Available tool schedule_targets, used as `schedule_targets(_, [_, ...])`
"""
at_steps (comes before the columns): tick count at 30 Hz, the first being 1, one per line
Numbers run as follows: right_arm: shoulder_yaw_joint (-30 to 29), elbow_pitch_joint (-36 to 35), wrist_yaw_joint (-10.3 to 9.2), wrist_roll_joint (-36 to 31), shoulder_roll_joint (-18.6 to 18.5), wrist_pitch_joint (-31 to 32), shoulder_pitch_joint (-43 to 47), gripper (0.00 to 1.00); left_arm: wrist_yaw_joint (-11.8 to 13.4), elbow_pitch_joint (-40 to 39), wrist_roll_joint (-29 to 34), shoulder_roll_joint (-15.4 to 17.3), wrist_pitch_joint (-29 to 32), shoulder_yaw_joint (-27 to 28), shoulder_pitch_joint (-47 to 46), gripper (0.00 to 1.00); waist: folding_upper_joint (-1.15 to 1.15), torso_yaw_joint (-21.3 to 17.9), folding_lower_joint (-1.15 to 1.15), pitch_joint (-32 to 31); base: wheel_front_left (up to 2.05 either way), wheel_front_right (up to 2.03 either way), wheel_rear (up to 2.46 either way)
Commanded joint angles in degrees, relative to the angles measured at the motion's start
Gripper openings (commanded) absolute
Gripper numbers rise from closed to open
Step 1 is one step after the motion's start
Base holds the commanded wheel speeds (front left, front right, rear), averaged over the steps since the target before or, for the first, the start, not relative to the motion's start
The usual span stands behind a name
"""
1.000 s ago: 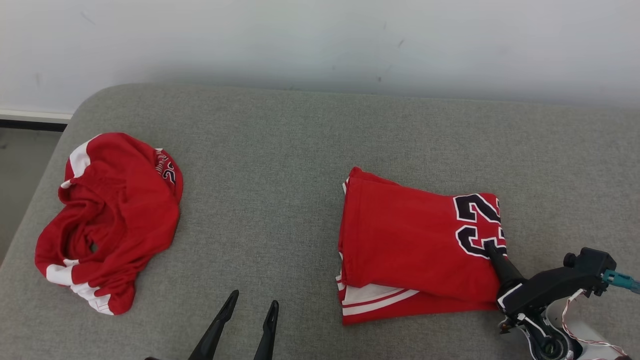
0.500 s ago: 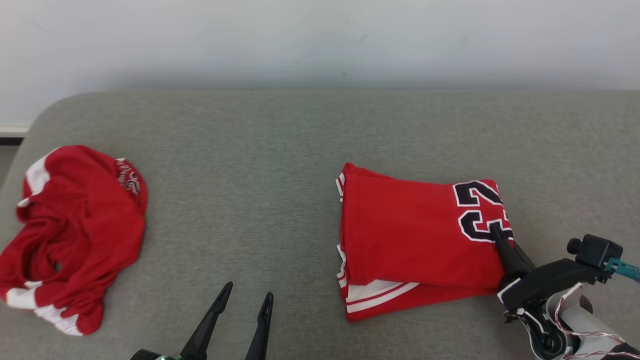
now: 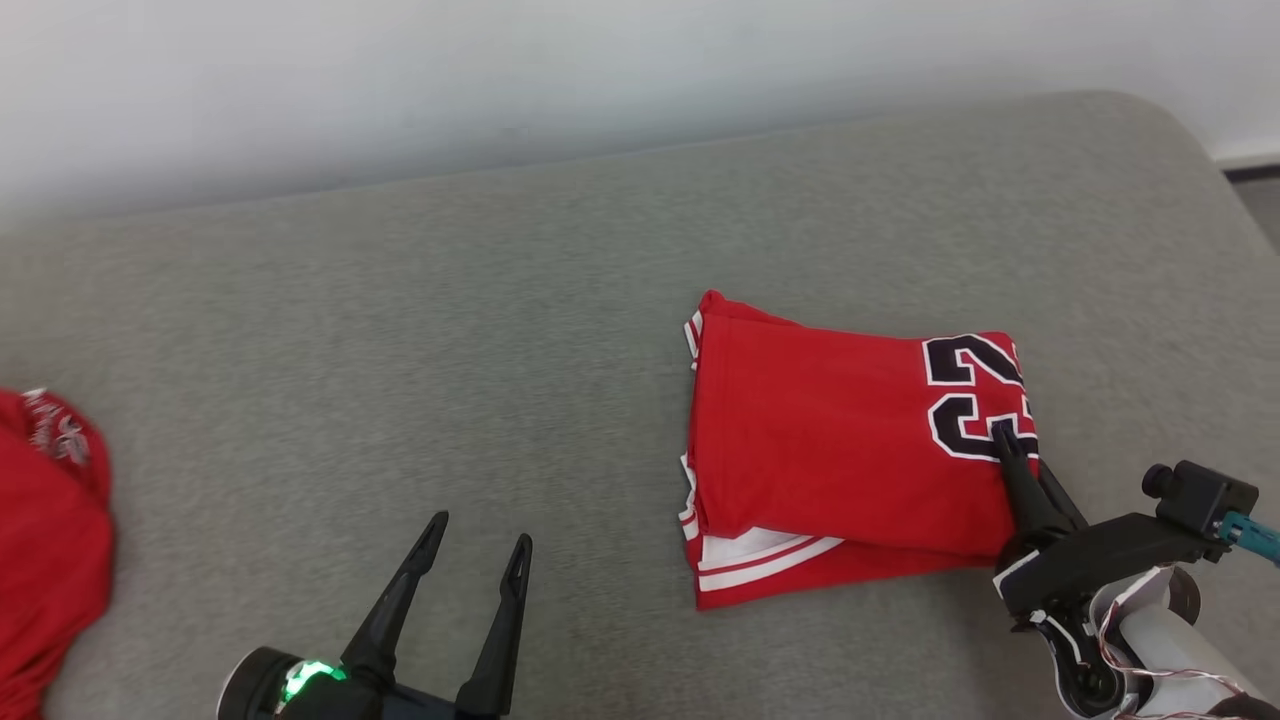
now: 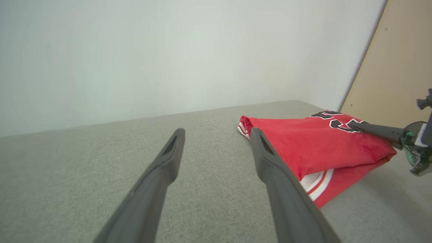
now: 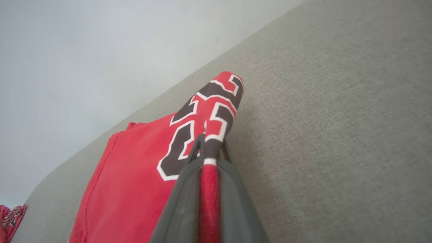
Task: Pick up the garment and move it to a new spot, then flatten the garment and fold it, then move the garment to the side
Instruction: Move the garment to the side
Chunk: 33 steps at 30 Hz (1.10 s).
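Note:
The garment (image 3: 830, 440) is a red jersey with a black and white number, folded into a rectangle on the grey surface right of centre. My right gripper (image 3: 1005, 438) is shut on the garment's right edge at the number; the right wrist view shows red cloth pinched between its fingers (image 5: 209, 152). In the left wrist view the folded garment (image 4: 314, 145) lies to the right of my fingers. My left gripper (image 3: 475, 535) stands open near the front edge, left of the garment, with nothing between its fingers.
A second red jersey (image 3: 50, 540) lies crumpled at the far left edge of the head view. The grey padded surface (image 3: 400, 350) runs back to a white wall; its rounded right corner (image 3: 1180, 130) shows at the upper right.
My right gripper has closed on the garment's right edge. The head camera has turned right, so the crumpled jersey has slid toward the left edge of the picture.

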Motion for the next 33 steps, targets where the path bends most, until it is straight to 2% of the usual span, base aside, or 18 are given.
schedule_targets(1, [-0.61, -0.40, 0.00, -1.13, 0.39, -0.25, 0.56, 0.00, -0.20, -0.12, 0.67, 0.25, -0.29, 0.21, -0.67, 1.00, 0.00, -4.49, 0.00, 1.16, 0.00, 0.00, 0.00])
schedule_targets(10, [-5.65, -3.00, 0.01, -6.36, 3.28, -0.26, 3.79, 0.00, -0.91, 0.41, 0.67, 0.78, -0.29, 0.58, -1.32, 1.00, 0.00, -11.35, 0.00, 1.99, 0.00, 0.00, 0.00])
schedule_targets(16, [-6.25, -3.13, 0.00, -7.84, 3.32, -0.27, 4.08, 0.00, -1.38, 0.26, 1.34, 1.18, -0.29, 0.17, -2.14, 1.00, 0.00, -13.70, 0.00, 3.61, 0.00, 0.00, 0.00])
schedule_targets(24, [-6.65, -2.94, 0.00, -10.70, -0.42, -0.27, -3.86, 0.00, -2.69, -0.21, 2.15, 1.75, -0.29, -2.29, -7.91, 1.00, 0.00, -11.13, 0.00, 10.42, 0.00, 0.00, 0.00])
schedule_targets(33, [-9.24, -2.56, 0.00, -18.62, -7.33, -0.28, -14.77, 0.00, -3.38, -4.03, 3.94, 2.34, -0.29, -6.05, -16.11, 1.00, 0.00, -7.64, 0.00, 19.80, 0.00, 0.00, 0.00])
